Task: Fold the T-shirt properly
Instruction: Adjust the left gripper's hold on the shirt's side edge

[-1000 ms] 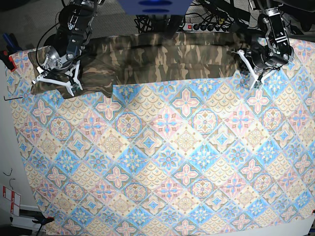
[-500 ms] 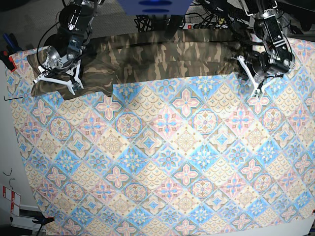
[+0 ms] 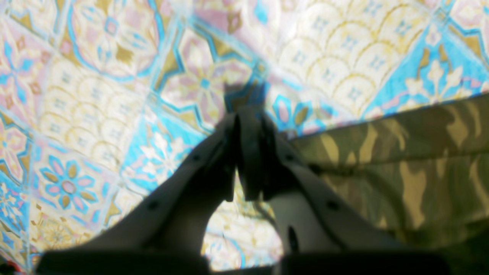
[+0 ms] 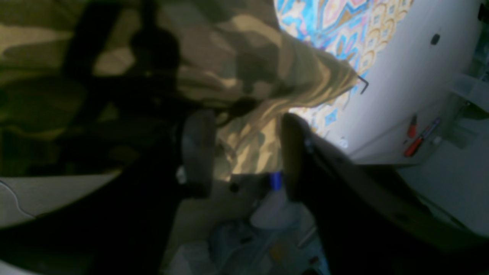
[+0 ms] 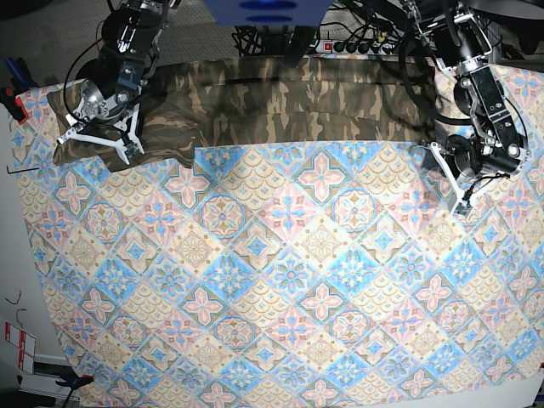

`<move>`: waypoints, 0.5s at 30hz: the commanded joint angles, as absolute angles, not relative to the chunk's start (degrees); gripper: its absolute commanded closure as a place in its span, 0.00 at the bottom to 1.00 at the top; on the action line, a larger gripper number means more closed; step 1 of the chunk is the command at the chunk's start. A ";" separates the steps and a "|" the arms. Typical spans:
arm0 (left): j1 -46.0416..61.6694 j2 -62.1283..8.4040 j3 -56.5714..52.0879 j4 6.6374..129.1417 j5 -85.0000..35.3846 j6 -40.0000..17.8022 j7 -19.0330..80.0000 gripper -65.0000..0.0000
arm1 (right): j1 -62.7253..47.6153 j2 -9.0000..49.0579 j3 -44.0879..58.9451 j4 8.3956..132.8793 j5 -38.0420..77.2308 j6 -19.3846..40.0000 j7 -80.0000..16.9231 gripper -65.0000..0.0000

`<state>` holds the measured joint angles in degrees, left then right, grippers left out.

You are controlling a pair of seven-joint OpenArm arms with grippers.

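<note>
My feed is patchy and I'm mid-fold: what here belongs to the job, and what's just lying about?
Part of the job:
- T-shirt, bunched along the far edge of the table
- right gripper, fingers spread over the shirt's end
- left gripper, shut, over bare tablecloth

Just lying about:
- tablecloth
- power strip behind the table
- red clamp at the table corner

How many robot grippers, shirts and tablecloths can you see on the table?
White robot grippers: 2, left gripper and right gripper
Camouflage cloth T-shirt: 1
Blue-and-pink patterned tablecloth: 1
Total: 4
</note>
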<state>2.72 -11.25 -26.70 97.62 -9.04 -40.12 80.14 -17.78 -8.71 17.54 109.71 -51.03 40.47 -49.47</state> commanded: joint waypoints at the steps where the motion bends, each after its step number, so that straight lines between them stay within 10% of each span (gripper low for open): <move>1: 3.21 -11.91 -26.59 98.59 -9.45 -40.00 80.00 0.94 | -17.54 -8.57 17.63 110.64 -51.65 40.00 -49.54 0.59; 7: 12.18 -11.74 -28.09 103.96 -11.12 -40.00 80.00 0.49 | -17.54 -8.57 17.63 110.55 -51.65 40.00 -49.54 0.59; 15: 19.91 -13.76 -35.47 107.82 -24.92 -40.00 80.00 0.52 | -17.54 -8.57 17.19 110.55 -51.65 40.00 -49.45 0.59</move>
<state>19.81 -13.21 -35.29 107.37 -24.51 -40.16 80.18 -17.76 -8.69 17.23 109.65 -51.03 40.45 -49.45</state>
